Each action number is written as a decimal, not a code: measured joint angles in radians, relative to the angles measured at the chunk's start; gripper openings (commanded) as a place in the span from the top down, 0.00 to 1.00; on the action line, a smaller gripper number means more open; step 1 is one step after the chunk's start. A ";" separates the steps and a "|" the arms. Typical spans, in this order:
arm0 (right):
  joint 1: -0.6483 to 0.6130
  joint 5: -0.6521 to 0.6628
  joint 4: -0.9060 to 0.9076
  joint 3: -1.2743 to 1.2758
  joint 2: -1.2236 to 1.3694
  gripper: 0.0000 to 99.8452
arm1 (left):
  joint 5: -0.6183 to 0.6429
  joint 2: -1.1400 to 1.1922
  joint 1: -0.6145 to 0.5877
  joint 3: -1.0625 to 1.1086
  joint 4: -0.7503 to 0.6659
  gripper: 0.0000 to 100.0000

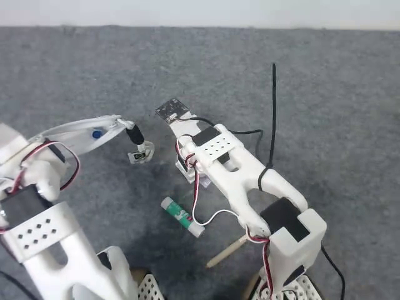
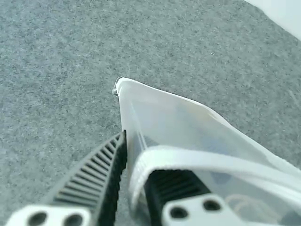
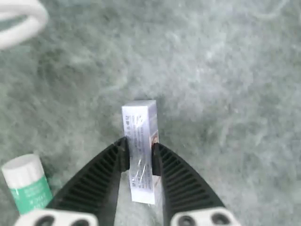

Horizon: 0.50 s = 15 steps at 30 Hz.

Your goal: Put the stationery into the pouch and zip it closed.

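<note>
While the left arm stretches over the surface (image 1: 312, 94), left gripper (image 2: 134, 150) fingers clamp the pouch (image 2: 188, 127) by its edge | glue stick (image 3: 28, 188) lies beside the right gripper (image 3: 139, 143) | right arm bent down, its fingers closed on a small box (image 3: 138, 117)

The left end effector (image 2: 135, 162) pinches the translucent pouch (image 2: 188, 125) by its rim above the grey worktop (image 2: 56, 56); something bluish may lie inside.

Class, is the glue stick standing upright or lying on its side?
Lying on its side: the glue stick rests lengthwise on the grey table, near the pencil.
</note>
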 measured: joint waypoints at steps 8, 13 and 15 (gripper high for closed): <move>0.000 -0.006 0.058 0.000 0.000 0.83 | 0.000 0.000 0.000 0.000 0.000 0.99; 0.000 -0.006 0.058 0.000 0.000 0.83 | 0.000 0.000 0.000 0.000 0.000 0.99; 0.000 -0.005 0.054 0.000 0.000 0.83 | 0.000 0.000 0.000 0.000 0.000 0.99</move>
